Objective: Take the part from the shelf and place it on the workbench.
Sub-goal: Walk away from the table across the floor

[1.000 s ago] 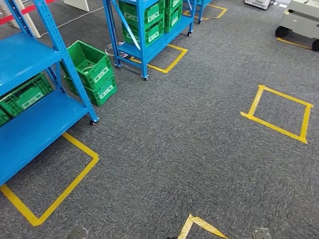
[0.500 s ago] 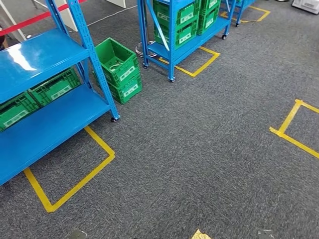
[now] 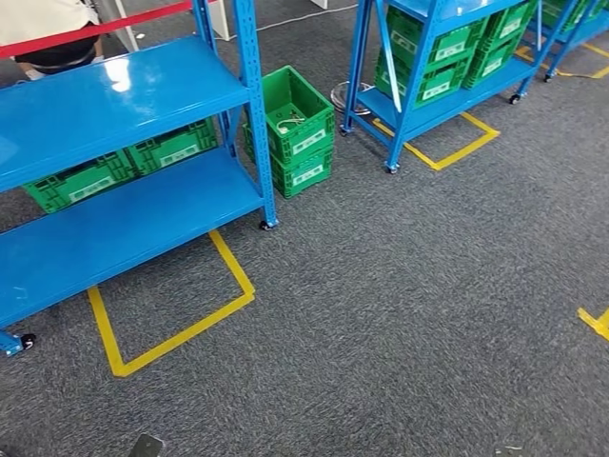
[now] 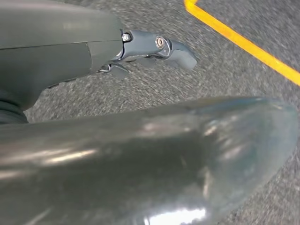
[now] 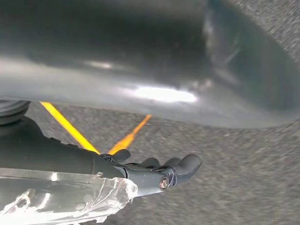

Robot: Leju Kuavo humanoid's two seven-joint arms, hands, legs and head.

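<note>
The blue two-level shelf (image 3: 122, 95) stands at the left of the head view, and both of its boards look bare. Green crates (image 3: 122, 162) sit behind it, between the two boards. I cannot make out the part. My left hand (image 4: 155, 47) hangs over the grey carpet with its fingers stretched out, holding nothing. In the right wrist view, my right hand (image 5: 159, 171) hangs the same way, fingers straight and nothing in them.
Two stacked green crates (image 3: 296, 133) stand on the carpet beside the shelf's post, with pale items in the top one. A second blue rack (image 3: 438, 48) with green crates stands at the back right. Yellow tape (image 3: 172, 328) marks the floor. A person (image 3: 43, 29) is behind the shelf.
The camera has swung left: the whole scene has slid to the right, and the near blue shelf now takes up more of the picture. Both hands still hang with nothing in them.
</note>
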